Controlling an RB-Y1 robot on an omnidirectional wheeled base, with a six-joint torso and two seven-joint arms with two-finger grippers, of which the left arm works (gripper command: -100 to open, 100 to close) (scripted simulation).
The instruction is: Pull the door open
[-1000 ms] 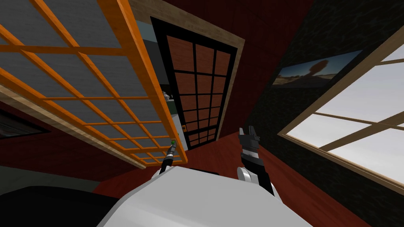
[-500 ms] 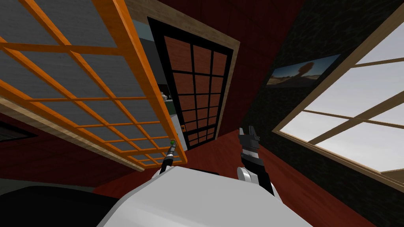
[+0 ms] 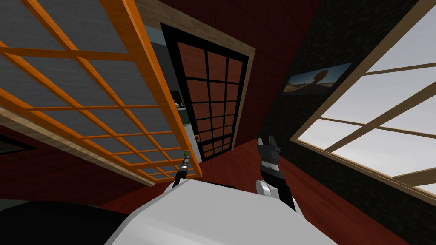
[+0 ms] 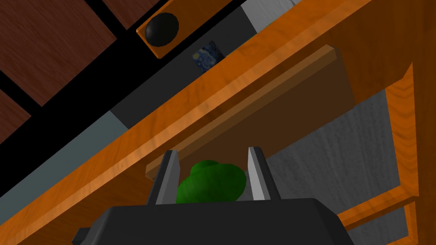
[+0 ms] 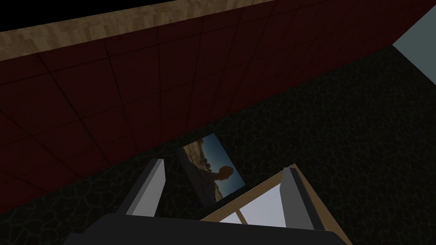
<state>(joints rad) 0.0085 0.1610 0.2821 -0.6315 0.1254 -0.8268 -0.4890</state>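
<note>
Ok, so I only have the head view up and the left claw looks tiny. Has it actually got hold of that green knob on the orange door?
Observer: Yes. In the left wrist view the green knob sits between the fingers of the left claw, and they press its sides. It's mounted on a brown plate on the orange door.
Operator: Good. And is the right claw carrying anything?
Observer: No. In the right wrist view, the right claw is open, with its fingers wide apart and nothing between them.
</note>
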